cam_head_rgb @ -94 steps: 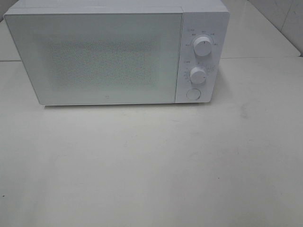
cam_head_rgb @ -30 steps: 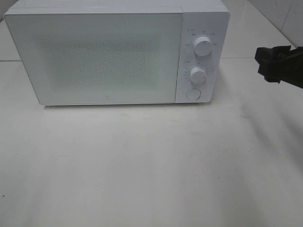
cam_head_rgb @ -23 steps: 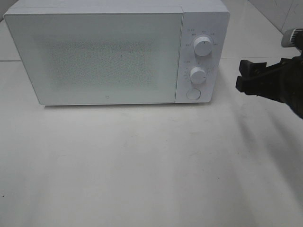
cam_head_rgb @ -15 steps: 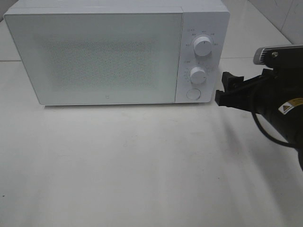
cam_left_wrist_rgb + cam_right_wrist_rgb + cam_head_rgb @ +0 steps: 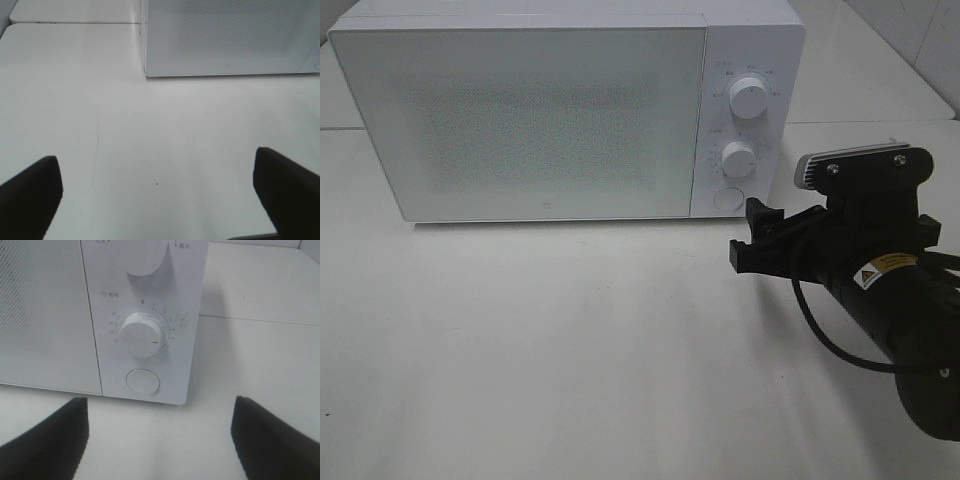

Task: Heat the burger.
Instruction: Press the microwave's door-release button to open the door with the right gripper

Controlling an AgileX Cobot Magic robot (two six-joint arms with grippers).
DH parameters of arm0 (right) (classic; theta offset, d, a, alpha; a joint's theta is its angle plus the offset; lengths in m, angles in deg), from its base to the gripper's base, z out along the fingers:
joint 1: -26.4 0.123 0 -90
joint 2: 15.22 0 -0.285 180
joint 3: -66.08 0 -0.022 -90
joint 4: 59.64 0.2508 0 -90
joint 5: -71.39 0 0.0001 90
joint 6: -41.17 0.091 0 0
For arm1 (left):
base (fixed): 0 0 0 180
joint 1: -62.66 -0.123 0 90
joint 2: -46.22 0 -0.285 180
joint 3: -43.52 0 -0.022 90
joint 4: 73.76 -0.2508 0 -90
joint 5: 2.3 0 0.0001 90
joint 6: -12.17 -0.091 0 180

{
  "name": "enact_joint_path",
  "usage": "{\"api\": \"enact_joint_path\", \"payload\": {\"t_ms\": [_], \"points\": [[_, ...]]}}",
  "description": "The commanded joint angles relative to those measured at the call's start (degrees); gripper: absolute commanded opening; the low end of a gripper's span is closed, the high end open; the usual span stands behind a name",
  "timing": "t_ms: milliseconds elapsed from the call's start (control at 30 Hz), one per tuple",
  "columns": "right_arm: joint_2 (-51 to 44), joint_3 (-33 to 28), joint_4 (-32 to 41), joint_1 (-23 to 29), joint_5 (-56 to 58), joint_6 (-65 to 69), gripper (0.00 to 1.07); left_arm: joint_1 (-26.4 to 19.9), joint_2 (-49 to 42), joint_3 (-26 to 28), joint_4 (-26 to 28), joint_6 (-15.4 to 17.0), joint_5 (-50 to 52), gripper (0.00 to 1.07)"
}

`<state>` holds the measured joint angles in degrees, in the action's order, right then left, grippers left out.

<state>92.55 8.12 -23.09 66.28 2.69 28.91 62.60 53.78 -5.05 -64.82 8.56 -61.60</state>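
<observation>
Altogether: one microwave [image 5: 520,120], two knobs [image 5: 748,98] [image 5: 738,159], one button [image 5: 727,199], one right gripper [image 5: 746,232].

Right arm [image 5: 890,300], absent from the exterior high view at the earliest moment, then entering at that view's right edge level with the microwave's [image 5: 520,120] dials. Over the following moments it travels leftward and lower. The right gripper [image 5: 748,235] now sits just in front of the control panel [image 5: 745,60], near the round button [image 5: 727,198], and more of the arm's body and its cable has come into view over the tabletop [image 5: 570,350].
</observation>
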Motion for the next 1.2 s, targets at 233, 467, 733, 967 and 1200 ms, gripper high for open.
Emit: {"api": "enact_joint_path", "payload": {"t_ms": [233,467,733,967,1200], "points": [[0.06,0.4,1.38,1.03,-1.09,9.68,0.76,0.0,-1.32,-0.23,0.06,0.06,0.52,0.98],[0.06,0.4,1.38,1.03,0.86,29.62,0.72,0.0,-1.32,-0.23,0.06,0.06,0.52,0.98],[0.06,0.4,1.38,1.03,1.55,61.31,0.65,0.0,-1.32,-0.23,0.06,0.06,0.52,0.98],[0.06,0.4,1.38,1.03,1.6,78.78,0.56,0.0,-1.32,-0.23,0.06,0.06,0.52,0.98],[0.06,0.4,1.38,1.03,1.6,89.21,0.38,0.0,-1.32,-0.23,0.06,0.06,0.52,0.98]]}}
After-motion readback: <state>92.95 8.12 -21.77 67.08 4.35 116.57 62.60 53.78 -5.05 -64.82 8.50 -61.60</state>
